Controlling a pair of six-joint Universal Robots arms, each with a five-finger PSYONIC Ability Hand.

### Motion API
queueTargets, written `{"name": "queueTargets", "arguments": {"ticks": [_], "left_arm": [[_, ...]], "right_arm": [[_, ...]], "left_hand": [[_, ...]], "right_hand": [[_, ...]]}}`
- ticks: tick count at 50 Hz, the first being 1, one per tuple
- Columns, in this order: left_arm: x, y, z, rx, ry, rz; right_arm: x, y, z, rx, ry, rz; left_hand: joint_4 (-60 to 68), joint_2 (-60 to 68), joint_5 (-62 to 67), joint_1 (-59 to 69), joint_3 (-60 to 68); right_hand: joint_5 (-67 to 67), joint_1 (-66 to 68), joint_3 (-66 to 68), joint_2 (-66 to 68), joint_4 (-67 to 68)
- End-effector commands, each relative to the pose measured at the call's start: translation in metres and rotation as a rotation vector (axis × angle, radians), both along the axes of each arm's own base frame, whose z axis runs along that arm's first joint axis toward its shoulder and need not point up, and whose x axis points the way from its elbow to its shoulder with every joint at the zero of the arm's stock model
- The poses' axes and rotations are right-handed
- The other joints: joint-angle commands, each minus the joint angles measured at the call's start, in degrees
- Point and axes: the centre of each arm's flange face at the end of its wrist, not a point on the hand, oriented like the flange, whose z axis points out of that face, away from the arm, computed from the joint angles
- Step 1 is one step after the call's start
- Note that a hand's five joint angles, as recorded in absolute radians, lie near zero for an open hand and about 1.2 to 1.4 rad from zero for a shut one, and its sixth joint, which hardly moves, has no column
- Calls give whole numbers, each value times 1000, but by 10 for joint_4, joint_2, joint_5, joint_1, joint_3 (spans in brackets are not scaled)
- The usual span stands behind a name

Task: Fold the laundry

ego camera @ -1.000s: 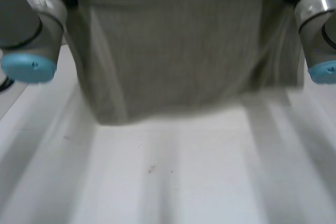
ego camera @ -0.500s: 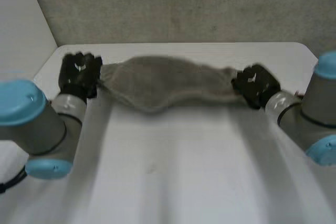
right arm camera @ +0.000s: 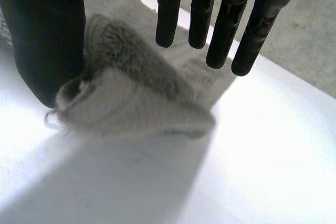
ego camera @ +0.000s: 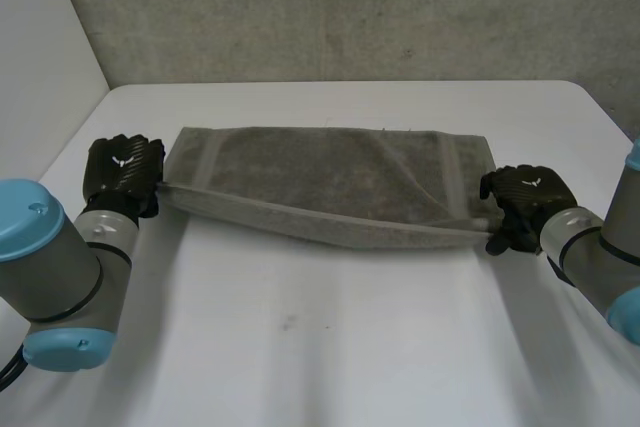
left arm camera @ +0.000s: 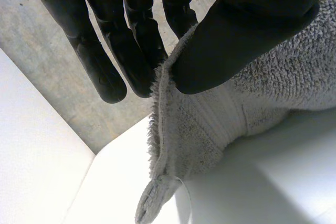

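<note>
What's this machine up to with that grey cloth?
A two-armed robot is partway through folding a grey towel on a white table. The towel lies stretched across the table between its two black hands. The left hand pinches one end between thumb and fingers. The right hand is at the near corner of the other end, though its grip there is unclear. No neat fold is finished yet.

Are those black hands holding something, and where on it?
The left hand pinches the grey towel at its near left corner. The right hand is at the near right corner; its hold cannot be told.
</note>
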Motion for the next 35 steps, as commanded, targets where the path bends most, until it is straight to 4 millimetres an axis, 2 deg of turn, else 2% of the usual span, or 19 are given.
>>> {"name": "queueTargets", "arguments": {"ticks": [1, 10, 19, 25, 35], "left_arm": [[0, 1, -2, 10, 13, -3], [-2, 4, -4, 18, 10, -9], [-3, 7, -6, 25, 7, -16], [-3, 7, -7, 28, 6, -16], [-3, 10, -9, 35, 4, -19]], "right_arm": [[-15, 5, -12, 47, 15, -34], [-25, 12, -3, -23, 14, -55], [-24, 33, 3, -144, 88, 4], [-22, 40, 4, -247, 114, 49], [-16, 53, 1, -299, 152, 119]], "left_hand": [[103, 102, 104, 123, 103], [103, 102, 104, 123, 103], [103, 102, 104, 123, 103], [103, 102, 104, 123, 103], [103, 102, 104, 123, 103]], "right_hand": [[64, 100, 60, 73, 61], [104, 141, 100, 114, 101], [101, 137, 97, 110, 98], [101, 137, 97, 110, 98], [106, 142, 102, 115, 103]]}}
